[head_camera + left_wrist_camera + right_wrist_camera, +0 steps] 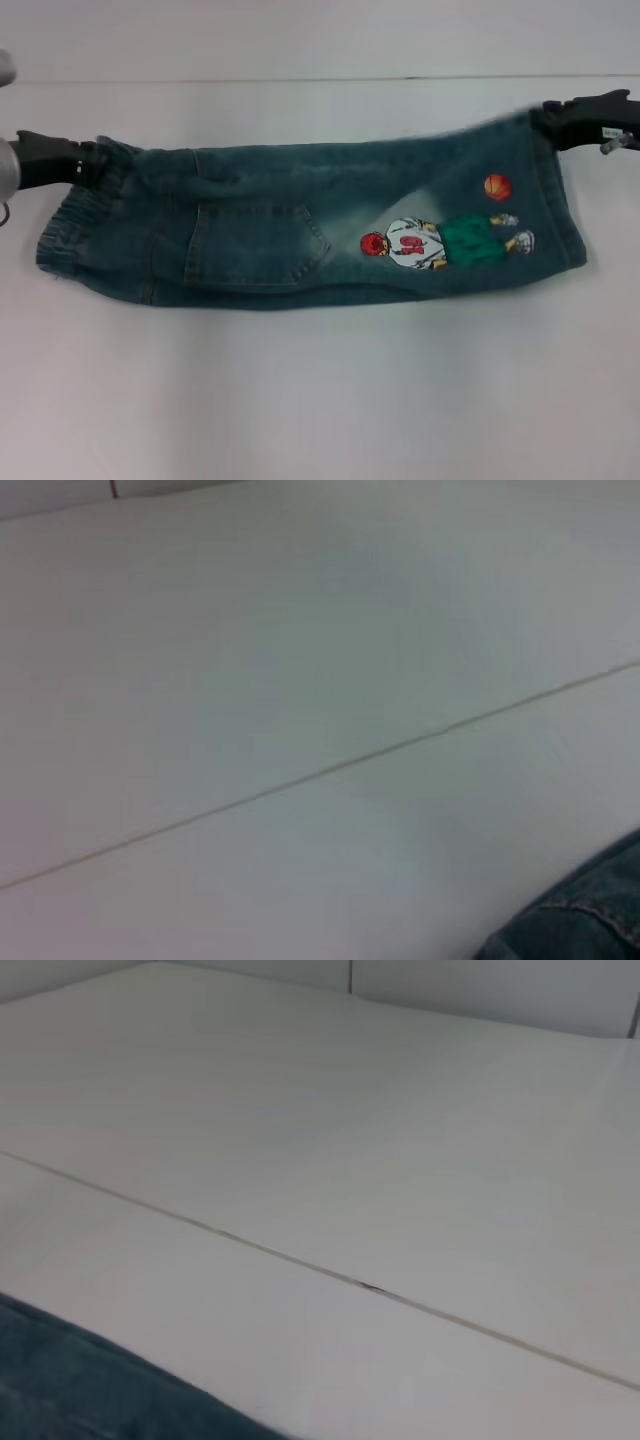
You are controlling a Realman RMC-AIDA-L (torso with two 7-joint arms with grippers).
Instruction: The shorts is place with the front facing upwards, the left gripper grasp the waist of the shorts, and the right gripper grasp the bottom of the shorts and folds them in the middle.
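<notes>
White table filling the view, thin seam running from 9 to 4 o'clock, soft even light falling.

A pale white table fills nearly the whole right wrist view, crossed by a thin dark seam running diagonally across it. A patch of dark blue-green denim from the shorts lies on the table in one corner. A wall stands behind the table's far edge.
</notes>
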